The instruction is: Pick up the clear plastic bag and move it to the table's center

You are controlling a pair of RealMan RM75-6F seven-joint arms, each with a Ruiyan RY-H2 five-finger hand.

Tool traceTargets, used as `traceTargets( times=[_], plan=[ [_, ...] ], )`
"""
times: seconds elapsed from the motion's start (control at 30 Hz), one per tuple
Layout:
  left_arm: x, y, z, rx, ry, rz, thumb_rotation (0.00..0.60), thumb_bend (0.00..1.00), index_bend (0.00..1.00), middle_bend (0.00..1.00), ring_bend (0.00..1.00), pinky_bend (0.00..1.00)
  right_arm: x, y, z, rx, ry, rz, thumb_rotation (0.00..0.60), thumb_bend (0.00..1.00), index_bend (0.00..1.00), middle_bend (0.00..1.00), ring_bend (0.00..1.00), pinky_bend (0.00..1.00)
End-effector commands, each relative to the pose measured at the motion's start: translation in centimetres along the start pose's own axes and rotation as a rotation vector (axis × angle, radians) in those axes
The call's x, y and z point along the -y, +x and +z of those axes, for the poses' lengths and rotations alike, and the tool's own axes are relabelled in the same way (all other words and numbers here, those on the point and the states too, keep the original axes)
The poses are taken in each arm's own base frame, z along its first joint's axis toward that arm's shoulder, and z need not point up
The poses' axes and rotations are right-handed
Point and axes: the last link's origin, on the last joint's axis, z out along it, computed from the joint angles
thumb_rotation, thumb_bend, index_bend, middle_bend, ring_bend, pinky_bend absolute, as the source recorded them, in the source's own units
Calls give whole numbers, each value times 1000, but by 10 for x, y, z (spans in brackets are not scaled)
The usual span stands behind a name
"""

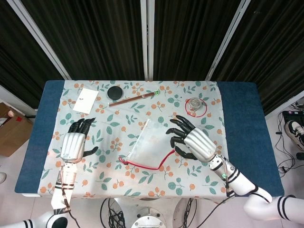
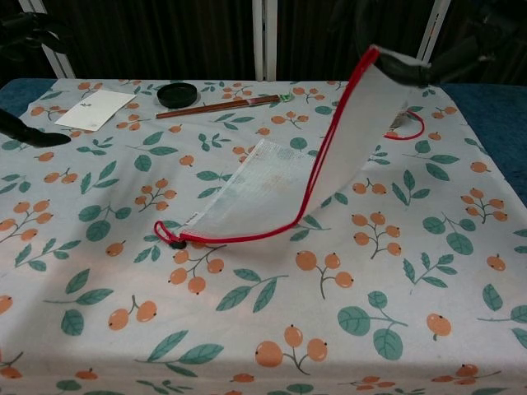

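The clear plastic bag (image 1: 144,141) with red trim lies on the floral tablecloth, a little right of the middle. In the chest view the bag (image 2: 272,185) rests with its near corner on the cloth, while its right edge is lifted high. My right hand (image 1: 191,139) pinches that raised edge between thumb and a finger, with the other fingers spread. The chest view catches the right hand (image 2: 457,53) only partly, at the top right. My left hand (image 1: 76,142) hovers over the left side of the table, holding nothing, fingers apart and well away from the bag.
Along the far side sit a white card (image 1: 85,99), a black round lid (image 1: 115,91), a long brown stick (image 1: 133,98) and a small clear jar (image 1: 194,105) inside a red loop. The blue table (image 1: 242,123) extends past the cloth on both sides.
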Motion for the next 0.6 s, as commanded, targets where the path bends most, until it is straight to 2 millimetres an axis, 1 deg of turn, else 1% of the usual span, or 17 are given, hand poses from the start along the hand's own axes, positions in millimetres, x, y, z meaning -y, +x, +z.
traceTargets(
  times=[0.03,0.07,0.1,0.2,0.27,0.33,0.4,0.43,0.5,0.53,0.6],
  plan=[
    [6,5,6,-17,-1,-23,600,32,127,169,125,192,-15,-13,-33,198,-123,-72,600,204,97,87,0,0],
    [8,5,8,-15,-13,-37,600,25,129,170,125,192,-19,-16,-38,249,-164,-77,600,146,40,55,0,0],
    [10,5,9,-11,-20,-41,600,22,133,170,125,192,-23,-17,-42,283,-192,-74,600,95,6,26,0,0],
    [19,6,15,-8,-60,-4,600,17,146,173,126,193,-32,-20,-51,400,-273,-42,600,12,0,0,0,0],
    [32,6,18,-4,-56,28,600,13,156,181,127,193,-36,-19,-54,432,-312,8,600,0,0,0,0,0],
    [48,8,19,8,-9,38,600,13,170,194,128,193,-41,-15,-56,421,-334,53,600,0,0,0,0,0],
    [68,12,17,18,41,45,600,12,182,202,128,193,-48,-7,-61,345,-361,101,600,0,0,7,0,0],
    [77,14,14,24,59,49,600,13,186,205,129,193,-52,-3,-64,299,-374,113,600,7,0,27,0,0],
    [97,19,3,30,105,60,600,12,200,207,129,193,-61,4,-77,213,-399,107,600,56,0,84,0,2],
    [108,22,-5,34,131,63,600,12,210,208,129,195,-67,7,-85,175,-417,99,600,98,5,110,0,6],
    [122,27,-18,36,174,56,600,12,221,209,129,198,-74,13,-99,117,-448,72,600,152,32,121,0,13]
  ],
)
